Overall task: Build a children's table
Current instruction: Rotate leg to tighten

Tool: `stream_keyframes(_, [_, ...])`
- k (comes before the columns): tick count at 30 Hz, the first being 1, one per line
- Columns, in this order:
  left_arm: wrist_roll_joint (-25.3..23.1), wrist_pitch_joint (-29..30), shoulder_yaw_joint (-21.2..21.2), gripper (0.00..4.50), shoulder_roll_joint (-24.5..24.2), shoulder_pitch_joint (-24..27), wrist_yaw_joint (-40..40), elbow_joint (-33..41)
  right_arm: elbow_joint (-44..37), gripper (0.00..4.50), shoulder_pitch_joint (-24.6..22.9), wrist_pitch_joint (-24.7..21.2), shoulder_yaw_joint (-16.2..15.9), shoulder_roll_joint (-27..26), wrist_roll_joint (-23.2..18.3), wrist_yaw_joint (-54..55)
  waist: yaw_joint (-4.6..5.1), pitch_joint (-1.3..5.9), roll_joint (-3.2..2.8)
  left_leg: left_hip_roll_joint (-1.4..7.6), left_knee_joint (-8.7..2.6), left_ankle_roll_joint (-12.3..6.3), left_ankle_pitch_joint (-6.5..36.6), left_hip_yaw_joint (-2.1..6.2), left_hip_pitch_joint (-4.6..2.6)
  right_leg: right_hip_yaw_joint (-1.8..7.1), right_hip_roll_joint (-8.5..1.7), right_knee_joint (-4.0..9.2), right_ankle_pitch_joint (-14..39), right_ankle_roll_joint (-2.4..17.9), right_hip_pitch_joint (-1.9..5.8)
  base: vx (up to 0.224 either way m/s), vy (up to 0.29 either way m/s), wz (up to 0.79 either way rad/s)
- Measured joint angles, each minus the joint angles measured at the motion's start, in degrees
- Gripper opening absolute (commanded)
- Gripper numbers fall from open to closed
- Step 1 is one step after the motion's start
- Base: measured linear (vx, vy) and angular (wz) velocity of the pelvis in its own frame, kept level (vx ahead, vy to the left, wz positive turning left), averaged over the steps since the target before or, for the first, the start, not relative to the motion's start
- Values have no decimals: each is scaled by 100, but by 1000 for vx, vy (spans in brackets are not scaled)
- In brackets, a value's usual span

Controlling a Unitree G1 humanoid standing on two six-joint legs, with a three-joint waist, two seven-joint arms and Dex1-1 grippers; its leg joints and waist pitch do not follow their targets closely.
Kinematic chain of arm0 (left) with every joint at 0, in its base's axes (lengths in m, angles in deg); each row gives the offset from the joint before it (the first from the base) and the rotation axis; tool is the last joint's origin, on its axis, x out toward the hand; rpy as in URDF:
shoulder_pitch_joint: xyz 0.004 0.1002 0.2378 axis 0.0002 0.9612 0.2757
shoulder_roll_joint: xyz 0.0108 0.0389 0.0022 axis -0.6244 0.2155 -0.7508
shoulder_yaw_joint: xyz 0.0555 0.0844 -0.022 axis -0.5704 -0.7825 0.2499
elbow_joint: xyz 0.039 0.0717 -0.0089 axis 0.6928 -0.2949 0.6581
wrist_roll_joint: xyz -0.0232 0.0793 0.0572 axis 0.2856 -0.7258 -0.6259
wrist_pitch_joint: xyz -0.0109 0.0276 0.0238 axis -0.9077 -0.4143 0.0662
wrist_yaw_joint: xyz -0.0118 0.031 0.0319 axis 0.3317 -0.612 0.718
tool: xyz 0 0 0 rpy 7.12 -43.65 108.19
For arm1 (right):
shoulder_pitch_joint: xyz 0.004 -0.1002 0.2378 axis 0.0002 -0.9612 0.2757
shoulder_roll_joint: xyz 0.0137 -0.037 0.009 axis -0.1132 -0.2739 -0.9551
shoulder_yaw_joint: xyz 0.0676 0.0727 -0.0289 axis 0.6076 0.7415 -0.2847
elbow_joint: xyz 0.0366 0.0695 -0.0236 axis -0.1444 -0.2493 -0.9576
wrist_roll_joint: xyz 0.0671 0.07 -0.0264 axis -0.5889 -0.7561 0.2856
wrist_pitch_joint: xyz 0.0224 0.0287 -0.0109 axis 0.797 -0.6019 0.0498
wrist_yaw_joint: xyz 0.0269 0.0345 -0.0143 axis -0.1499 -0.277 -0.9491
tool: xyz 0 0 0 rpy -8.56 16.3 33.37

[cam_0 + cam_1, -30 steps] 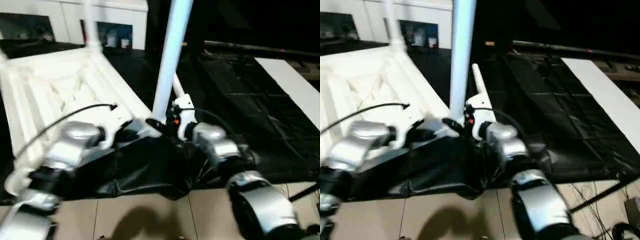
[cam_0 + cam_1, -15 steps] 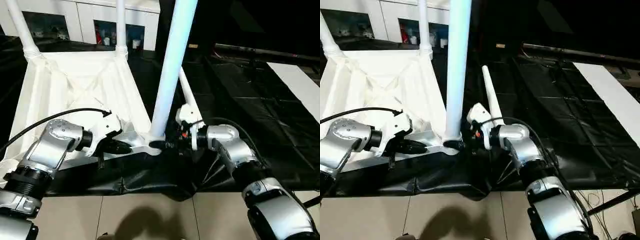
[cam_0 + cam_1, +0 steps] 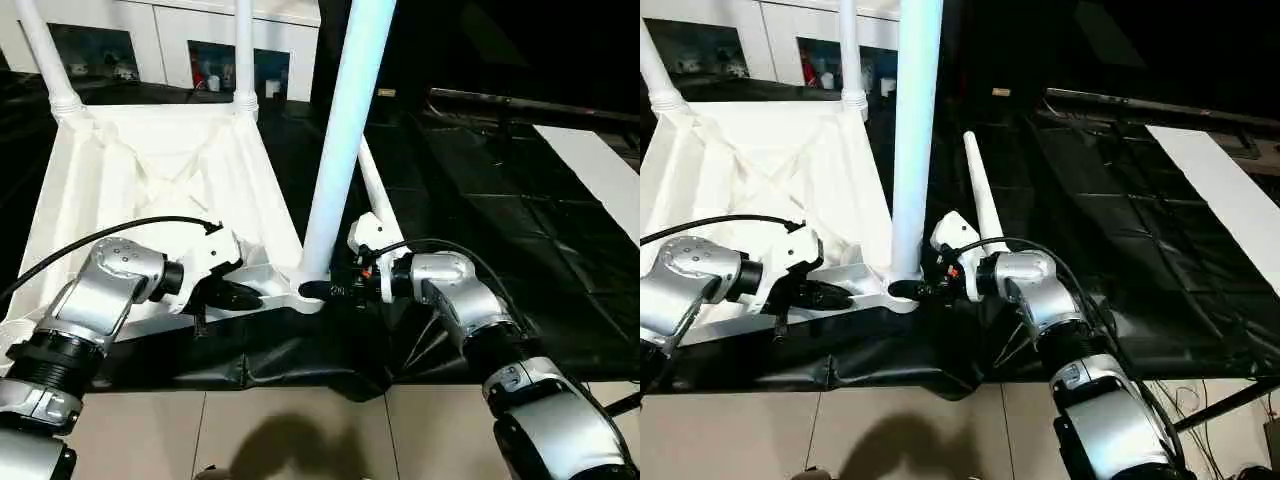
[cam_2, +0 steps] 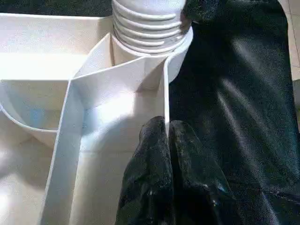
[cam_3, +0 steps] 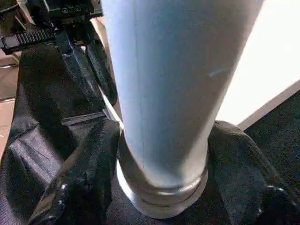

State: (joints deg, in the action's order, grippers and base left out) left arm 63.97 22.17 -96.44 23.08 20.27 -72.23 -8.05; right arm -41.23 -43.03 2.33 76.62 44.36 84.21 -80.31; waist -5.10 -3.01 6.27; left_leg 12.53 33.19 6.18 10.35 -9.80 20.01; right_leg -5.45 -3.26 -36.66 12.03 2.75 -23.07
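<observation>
Low, right gripper (image 5: 159, 187) flanking leg (image 3: 345, 130) base

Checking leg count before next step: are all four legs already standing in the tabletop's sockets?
No. One loose leg lies flat on the black sheet beside the tabletop, not in a socket.

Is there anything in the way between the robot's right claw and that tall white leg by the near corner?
No. The right gripper has a finger on each side of the leg, just above its corner socket, with nothing visible between them.

One tabletop (image 3: 150, 170) — four legs (image 3: 345, 140) — two grippers (image 3: 325, 291).
</observation>
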Motion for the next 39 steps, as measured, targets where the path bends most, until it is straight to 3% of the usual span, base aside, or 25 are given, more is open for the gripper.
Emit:
stream_keyframes(7, [-51, 119, 97, 0, 182, -44, 408, -163, 316, 257, 9, 92, 195, -277, 20, 792, 20, 2, 0, 0, 1, 12, -6, 0, -10, 2, 0, -16, -3, 4, 19, 0, 0, 0])
stream_keyframes(14, [-238, 688, 283, 0, 1155, -313, 1984, -507, 1034, 256, 375, -95, 790, -838, -87, 3205, 108, -3, -13, 1, 2, 31, -17, 8, -36, 1, 0, -21, -15, -13, 22, 0, 0, 0])
stream_keyframes(17, [-370, 1041, 388, 0, 1780, -506, 2933, -672, 1525, 256, 765, -156, 1165, -1240, -208, 4801, 153, -3, -17, 1, 1, 43, -24, 11, -59, 1, 1, -32, -16, -14, 17, 0, 0, 0])
stream_keyframes(20, [-410, 1103, 363, 0, 1910, -524, 3172, -662, 1692, 256, 889, -106, 1307, -1366, -239, 5181, 156, 0, -13, 1, -1, 43, -24, 11, -47, 0, 1, -33, -16, -15, 19, 0, 0, 0])
stream_keyframes(23, [-423, 1104, 345, 0, 1913, -532, 3215, -657, 1762, 256, 911, -13, 1366, -1373, -251, 5104, 154, 6, -5, 1, -2, 42, -23, 11, -29, -1, 1, -31, -14, -19, 16, 0, 0, 0])
stream_keyframes(26, [-425, 1109, 330, 0, 1884, -519, 3212, -607, 1789, 328, 942, 6, 1408, -1333, -282, 4876, 170, 5, -6, 1, 1, 42, -23, 11, -16, 0, 1, -30, -15, -18, 7, 0, 0, 0])
stream_keyframes(29, [-422, 1070, 314, 0, 1778, -449, 3109, -477, 1799, 343, 945, 9, 1347, -1262, -255, 4614, 190, 2, -10, 4, -2, 42, -24, 12, -4, -2, 4, -32, -23, -3, -7, 0, 0, 0])
stream_keyframes(32, [-411, 972, 278, 0, 1635, -352, 2921, -341, 1775, 367, 938, -10, 1170, -1119, -142, 4203, 193, 0, -13, 8, -3, 42, -24, 11, -1, -3, 7, -31, -28, 12, -10, 0, 0, 0])
stream_keyframes(39, [-225, 740, 162, 0, 981, -165, 1963, -94, 1081, 367, 559, 39, 491, -463, 130, 2298, 157, -1, -15, 9, -1, 39, -24, 10, 4, -3, 7, -26, -15, 11, -7, 0, 0, 0])
